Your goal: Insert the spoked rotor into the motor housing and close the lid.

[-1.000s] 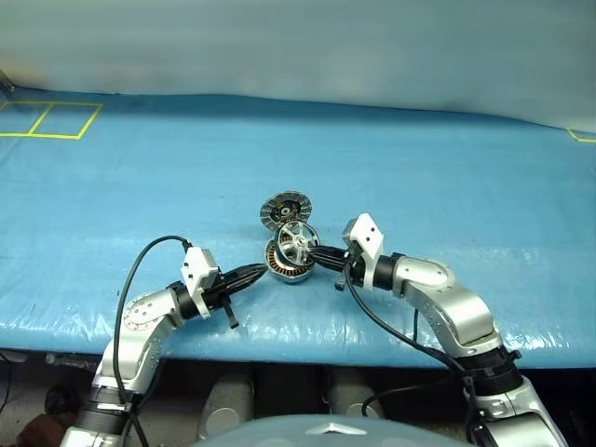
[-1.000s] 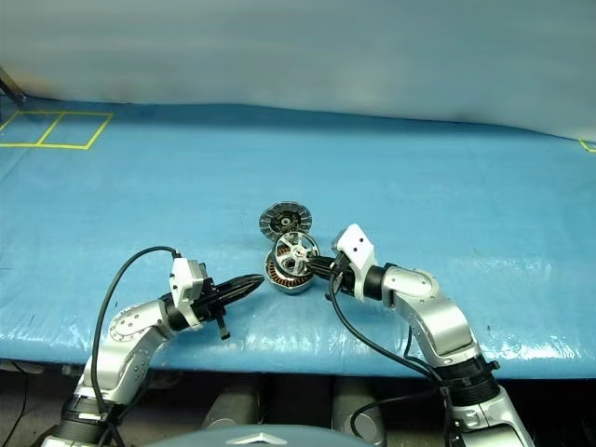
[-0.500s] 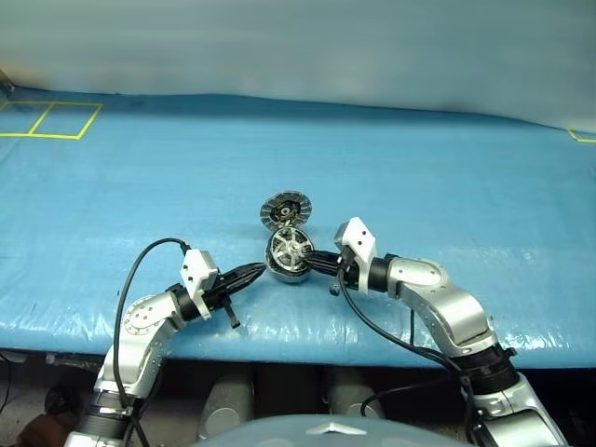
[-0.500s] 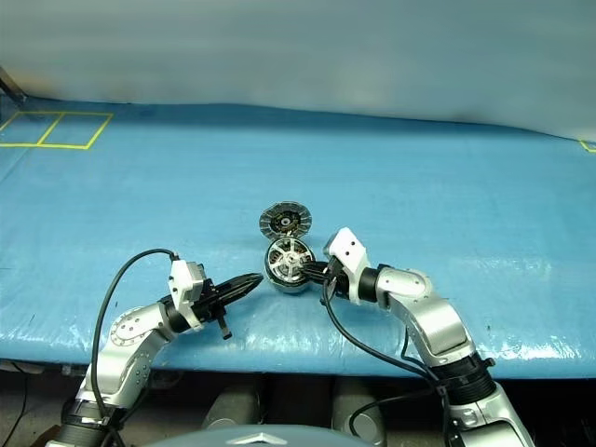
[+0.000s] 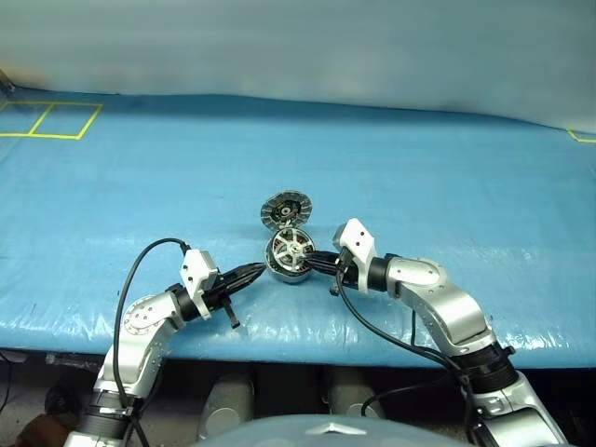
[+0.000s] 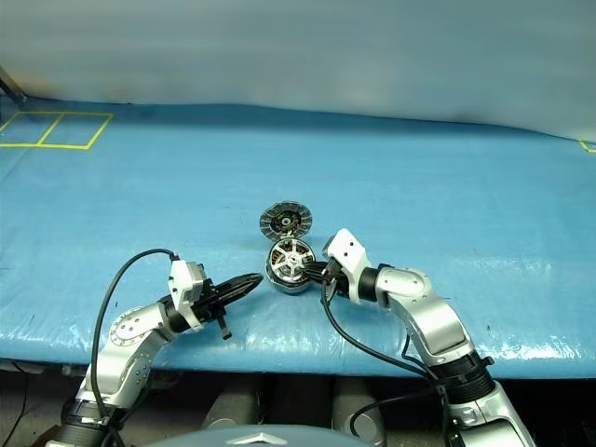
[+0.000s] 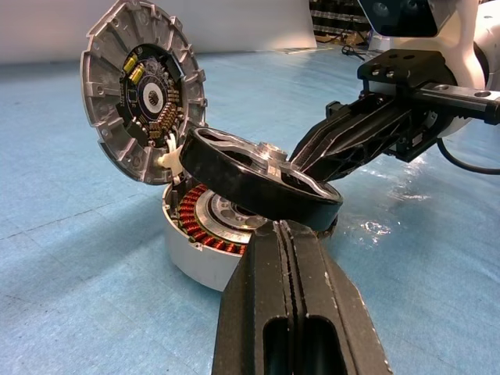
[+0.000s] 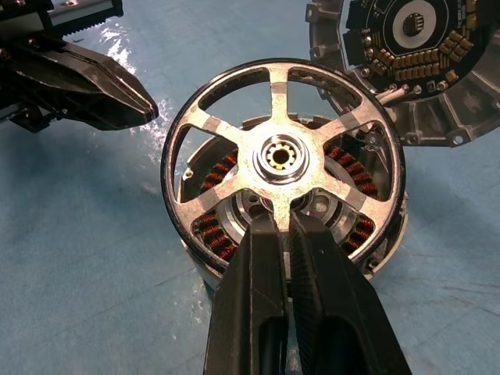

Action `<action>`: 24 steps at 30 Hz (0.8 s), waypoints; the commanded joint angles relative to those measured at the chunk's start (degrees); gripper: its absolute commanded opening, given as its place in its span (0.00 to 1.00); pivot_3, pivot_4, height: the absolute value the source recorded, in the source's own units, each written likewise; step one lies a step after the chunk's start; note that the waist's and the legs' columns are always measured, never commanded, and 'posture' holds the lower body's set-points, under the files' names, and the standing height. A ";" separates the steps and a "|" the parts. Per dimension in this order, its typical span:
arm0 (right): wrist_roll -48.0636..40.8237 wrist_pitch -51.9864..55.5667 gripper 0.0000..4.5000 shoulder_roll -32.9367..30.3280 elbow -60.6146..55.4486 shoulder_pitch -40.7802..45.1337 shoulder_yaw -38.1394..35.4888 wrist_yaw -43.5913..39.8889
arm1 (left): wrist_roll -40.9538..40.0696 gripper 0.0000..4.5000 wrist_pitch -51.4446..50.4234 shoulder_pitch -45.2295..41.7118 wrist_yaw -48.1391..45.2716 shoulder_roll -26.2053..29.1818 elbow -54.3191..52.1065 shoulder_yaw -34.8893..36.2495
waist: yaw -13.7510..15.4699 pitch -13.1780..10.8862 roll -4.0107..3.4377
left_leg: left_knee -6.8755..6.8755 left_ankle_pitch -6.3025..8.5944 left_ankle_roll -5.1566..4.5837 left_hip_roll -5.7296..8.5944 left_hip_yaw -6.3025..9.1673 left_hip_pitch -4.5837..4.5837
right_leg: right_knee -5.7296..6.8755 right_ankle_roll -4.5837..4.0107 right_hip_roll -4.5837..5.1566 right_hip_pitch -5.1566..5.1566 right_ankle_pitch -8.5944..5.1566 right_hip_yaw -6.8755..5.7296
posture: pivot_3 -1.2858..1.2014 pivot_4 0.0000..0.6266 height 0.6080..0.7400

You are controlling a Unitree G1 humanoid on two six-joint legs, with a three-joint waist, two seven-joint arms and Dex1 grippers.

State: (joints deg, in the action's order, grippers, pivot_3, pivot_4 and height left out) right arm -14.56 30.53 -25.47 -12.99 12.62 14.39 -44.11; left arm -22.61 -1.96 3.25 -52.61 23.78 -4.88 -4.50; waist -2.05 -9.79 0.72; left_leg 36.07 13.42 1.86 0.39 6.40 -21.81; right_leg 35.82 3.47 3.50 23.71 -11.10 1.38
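Spoked rotor (image 8: 283, 160), silver, 6 spokes, dark rim, pinched by right gripper (image 8: 281, 226), left gripper (image 7: 285, 234) closed empty

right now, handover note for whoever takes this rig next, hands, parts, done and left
Right hand: shut on the spoked rotor, pinching one spoke, holding it tilted just above the motor housing.
Left hand: shut, holding nothing, tips by the housing's near side.
Lid: hinged open, standing upright behind the housing, inner face showing.
Done: rotor brought over the housing.
Left: level and seat the rotor, release, swing the lid shut.
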 commanded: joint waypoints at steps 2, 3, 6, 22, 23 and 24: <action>0.76 -0.84 0.01 -1.04 -1.73 1.10 -0.23 -0.19 | 0.15 0.00 1.05 -0.13 -0.28 0.10 -0.60 0.50 | 0.01 0.00 0.00 | 0.00 0.00 0.00 0.00 0.00 0.00 | 0.00 0.00 0.00 0.00 0.00 0.00 | 0.52 0.24 1.00; 0.78 -0.78 0.01 -1.16 -1.85 1.14 -0.17 -0.27 | 0.15 0.00 1.03 -0.09 -0.25 0.09 -0.63 0.50 | 0.05 0.00 0.00 | 0.00 0.00 0.00 0.00 0.00 0.00 | 0.00 0.00 0.00 0.00 0.00 0.00 | 0.52 0.24 1.00; 0.71 -0.66 0.01 -1.34 -1.92 1.24 0.08 -0.50 | 0.17 0.00 1.05 0.02 -0.16 0.04 -0.67 0.50 | 0.13 0.00 0.00 | 0.01 0.00 0.00 0.01 0.01 0.00 | 0.00 0.02 0.00 -0.02 0.01 0.00 | 0.52 0.24 1.00; -3.51 -0.75 0.46 0.69 -4.20 0.99 -2.92 -0.65 | 0.15 0.00 1.37 0.37 -0.27 0.10 -0.52 0.67 | 0.05 0.00 0.00 | 0.03 0.00 0.00 0.00 0.01 0.01 | 0.01 0.01 0.00 -0.02 0.01 0.00 | 0.52 0.24 1.00; -4.13 -0.72 0.46 0.92 -4.55 0.93 -3.38 -0.62 | 0.11 0.00 1.41 0.32 -0.32 0.08 -0.47 0.69 | 0.05 0.00 0.00 | 0.03 0.00 0.00 0.01 0.00 0.01 | 0.01 0.01 0.00 -0.02 0.01 0.00 | 0.52 0.24 1.00; -4.51 -0.71 0.46 1.14 -4.74 0.87 -3.82 -0.48 | 0.11 0.00 1.48 0.24 -0.34 0.07 -0.42 0.70 | 0.05 0.00 0.00 | 0.03 0.00 0.00 0.01 0.01 0.01 | 0.01 0.02 0.00 -0.02 0.01 0.00 | 0.52 0.24 1.00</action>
State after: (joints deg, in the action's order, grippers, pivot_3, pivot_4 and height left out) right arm -17.45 30.59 -24.60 -15.21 13.11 12.33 -44.66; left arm -22.55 -1.80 3.74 -52.59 23.78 -4.87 -4.50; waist -1.99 -9.79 0.72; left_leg 36.09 13.42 1.86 0.39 6.41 -21.80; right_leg 35.83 3.49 3.50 23.68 -11.08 1.39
